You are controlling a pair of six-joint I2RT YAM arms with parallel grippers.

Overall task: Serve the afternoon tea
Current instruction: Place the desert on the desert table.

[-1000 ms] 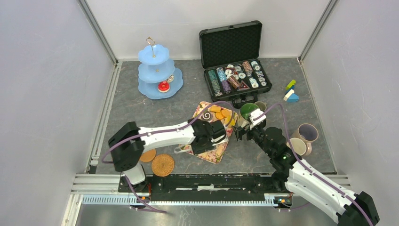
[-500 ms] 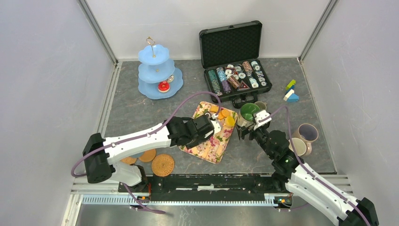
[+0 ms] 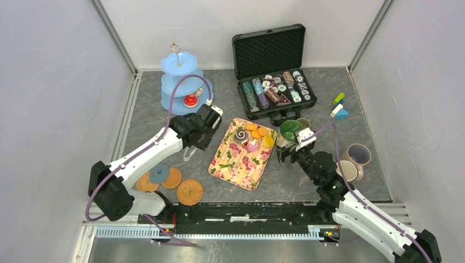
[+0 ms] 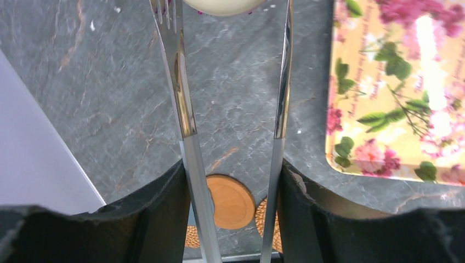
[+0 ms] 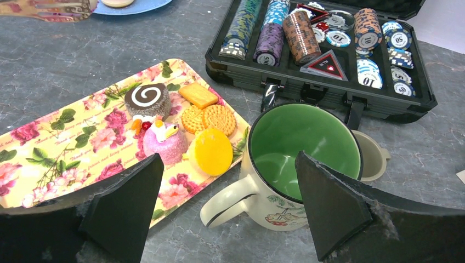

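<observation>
My left gripper (image 3: 203, 125) is shut on metal tongs (image 4: 183, 93) and sits left of the floral tray (image 3: 237, 164), toward the blue tiered stand (image 3: 183, 82). The tong tips pinch a pale cream round piece (image 4: 225, 4), cut off by the frame top. The tray holds a swirl cake (image 5: 146, 98), biscuits (image 5: 211, 118), a pink cake (image 5: 164, 143) and a yellow piece (image 5: 214, 150). A red donut (image 3: 191, 100) lies on the stand's bottom tier. My right gripper (image 5: 227, 156) is open, close to the green-lined mug (image 5: 301, 142), not touching it.
An open case of poker chips (image 3: 274, 90) stands behind the mug, with a small cup (image 3: 303, 123) beside it. A lilac mug (image 3: 357, 153) and a cream mug (image 3: 346, 170) stand at the right. Coasters (image 3: 190, 192) lie near the left base. Blocks (image 3: 339, 107) lie far right.
My left arm has swung off the tray to the left and back toward the tiered stand, carrying the tongs. The right arm has stayed by the green-lined mug.
</observation>
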